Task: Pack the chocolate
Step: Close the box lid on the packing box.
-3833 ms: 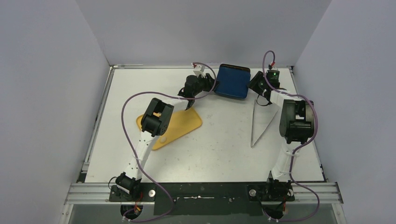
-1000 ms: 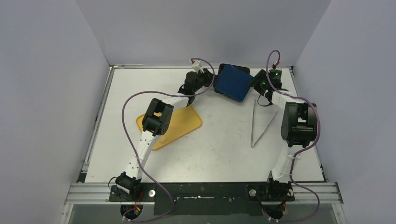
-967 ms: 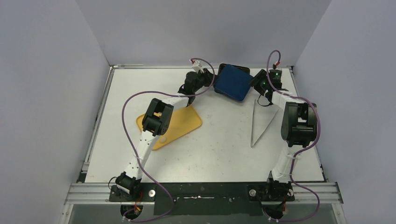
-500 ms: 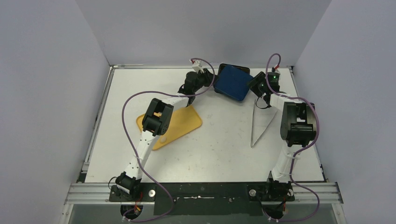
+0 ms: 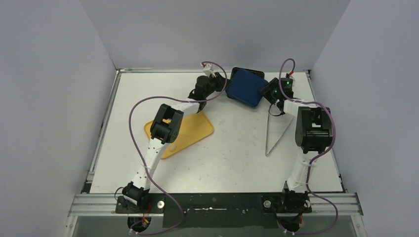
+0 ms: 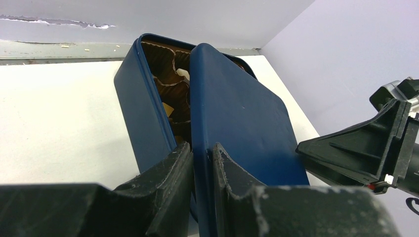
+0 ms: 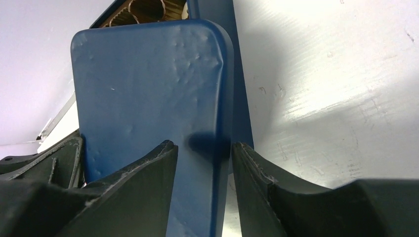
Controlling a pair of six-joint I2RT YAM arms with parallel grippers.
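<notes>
The dark blue box [image 5: 236, 72] stands at the back of the table, with its blue lid [image 5: 247, 88] lying askew and tilted over it. My left gripper [image 5: 225, 92] is shut on the lid's left edge [image 6: 237, 108]; the pinch shows in the left wrist view [image 6: 201, 150]. Beside the lid, the box wall [image 6: 141, 103] and brown paper cups show, with a white chocolate piece [image 6: 183, 74] and a caramel piece [image 6: 168, 109] inside. My right gripper [image 5: 267, 92] is open, its jaws straddling the lid's right edge [image 7: 148, 84] in the right wrist view [image 7: 203, 148].
A yellow tray [image 5: 195, 129] lies left of centre under the left arm. Metal tweezers [image 5: 274, 129] lie on the table in front of the right gripper. The back wall is close behind the box.
The lid sat square on the box; it now sits turned and tilted, baring the box's far corner. My right gripper is still at the lid's edge. The left gripper keeps its hold.
</notes>
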